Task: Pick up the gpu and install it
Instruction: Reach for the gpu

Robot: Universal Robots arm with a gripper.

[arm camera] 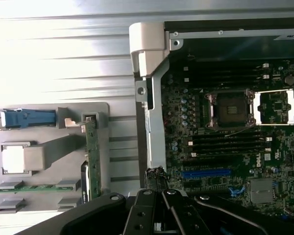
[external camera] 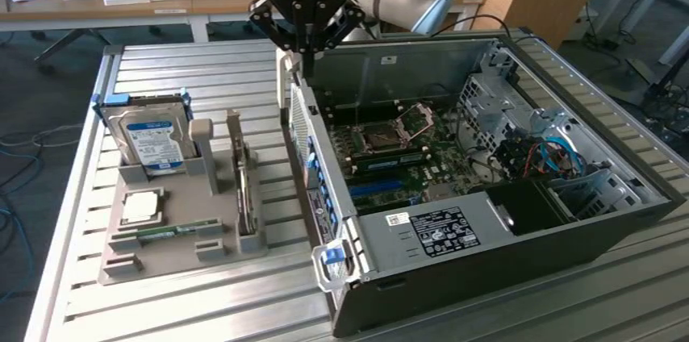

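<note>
gpu: one, upright in tray; one hard drive; one gripper, closed

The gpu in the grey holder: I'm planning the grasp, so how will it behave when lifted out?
The gpu looks like a thin, rigid board, so it is probably stiff and light. It stands on edge in a slot of the grey holder, so it may tip once it leaves the slot. Its bare green board suggests it is fragile, so it likely needs gentle handling.

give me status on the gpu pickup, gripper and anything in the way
Gripper shut, empty, above the pc case wall. Gpu on edge in the grey holder, not picked. Hard drive stands alongside, apart from it.
</note>
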